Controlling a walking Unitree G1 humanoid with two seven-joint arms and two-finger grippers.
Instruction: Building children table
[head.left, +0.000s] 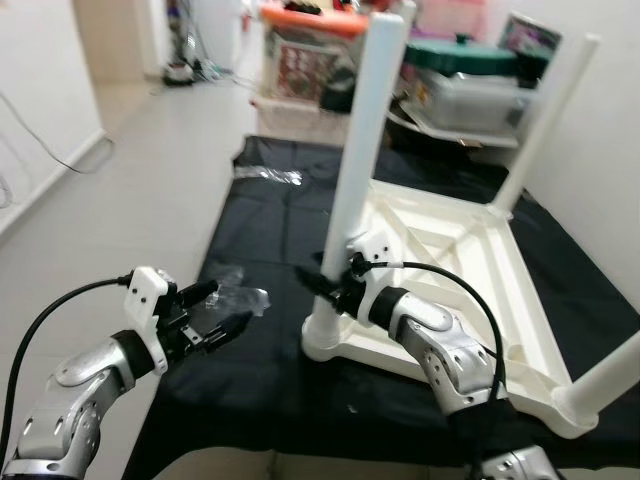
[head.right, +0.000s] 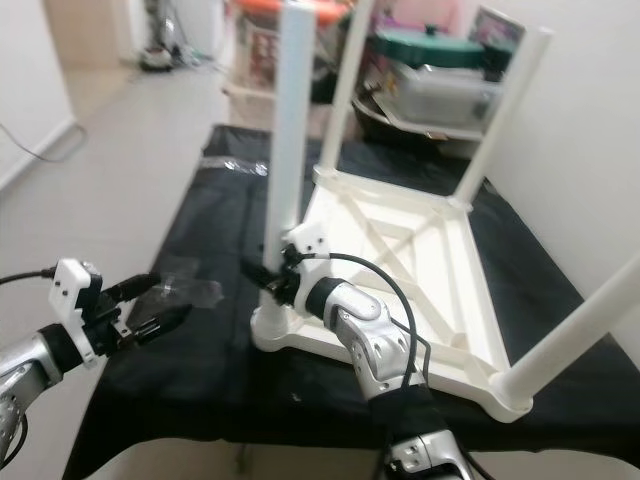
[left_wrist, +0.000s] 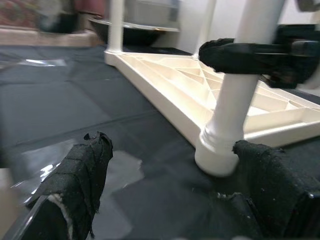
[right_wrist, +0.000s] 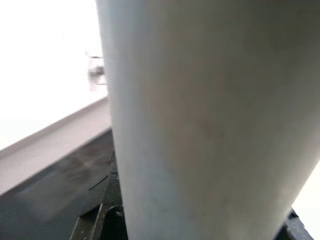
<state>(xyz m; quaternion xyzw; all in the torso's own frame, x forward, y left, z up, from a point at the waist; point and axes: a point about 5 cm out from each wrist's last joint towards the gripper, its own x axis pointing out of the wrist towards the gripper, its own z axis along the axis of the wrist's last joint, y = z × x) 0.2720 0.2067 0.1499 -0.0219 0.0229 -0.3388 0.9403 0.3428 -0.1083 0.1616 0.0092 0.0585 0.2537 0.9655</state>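
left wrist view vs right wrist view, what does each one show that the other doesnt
Left wrist view alone: the right gripper clamped around the white table leg, the leg's base in the corner of the upturned table frame, clear plastic wrap, and the open left gripper.
Right wrist view alone: a pale floor strip beside the mat.
Shared: that leg and the black mat.

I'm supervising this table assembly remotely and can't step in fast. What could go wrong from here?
The right gripper clamps the near leg low down, so the tall leg could lever sideways and tilt in its corner socket. The upturned table might slide on the black mat. The open left gripper hovers over clear plastic wrap and could snag it.
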